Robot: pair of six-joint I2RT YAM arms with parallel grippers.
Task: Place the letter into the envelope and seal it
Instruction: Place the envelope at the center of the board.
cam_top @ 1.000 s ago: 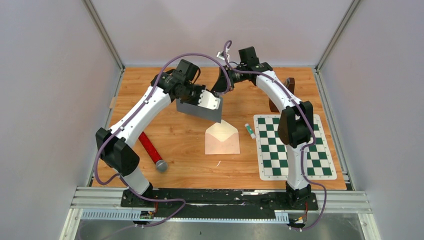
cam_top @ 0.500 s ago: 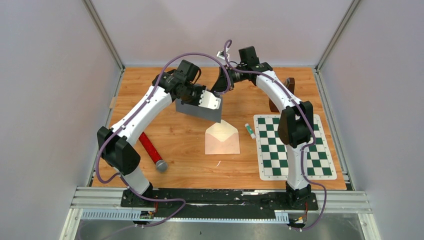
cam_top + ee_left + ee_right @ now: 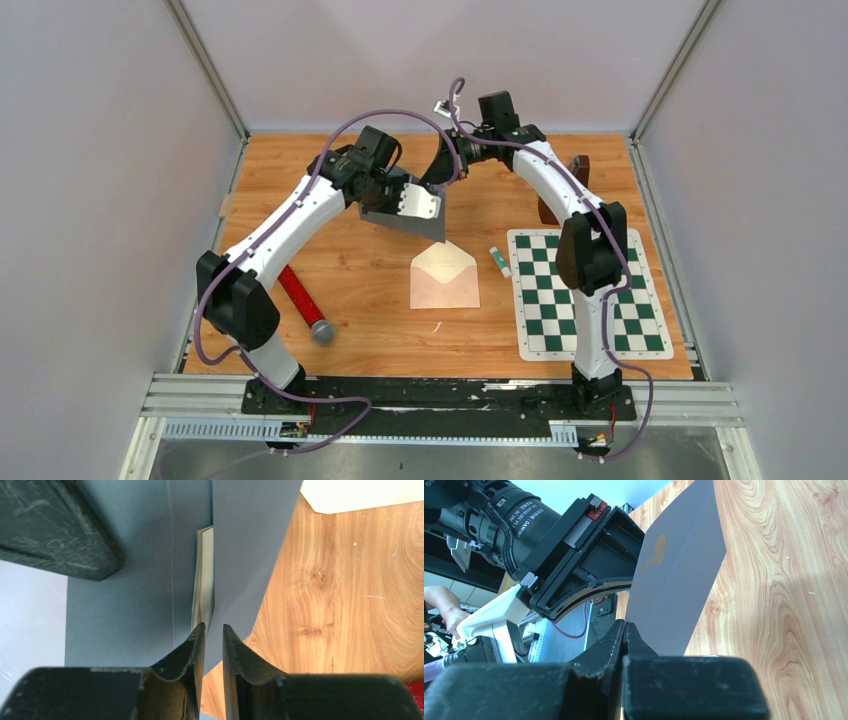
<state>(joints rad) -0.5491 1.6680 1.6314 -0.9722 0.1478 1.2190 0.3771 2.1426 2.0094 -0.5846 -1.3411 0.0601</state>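
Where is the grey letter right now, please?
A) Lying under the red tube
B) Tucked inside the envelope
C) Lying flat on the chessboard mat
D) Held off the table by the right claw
D: the grey letter is up in the air, pinched by the right claw, while the envelope lies on the table with its flap open.
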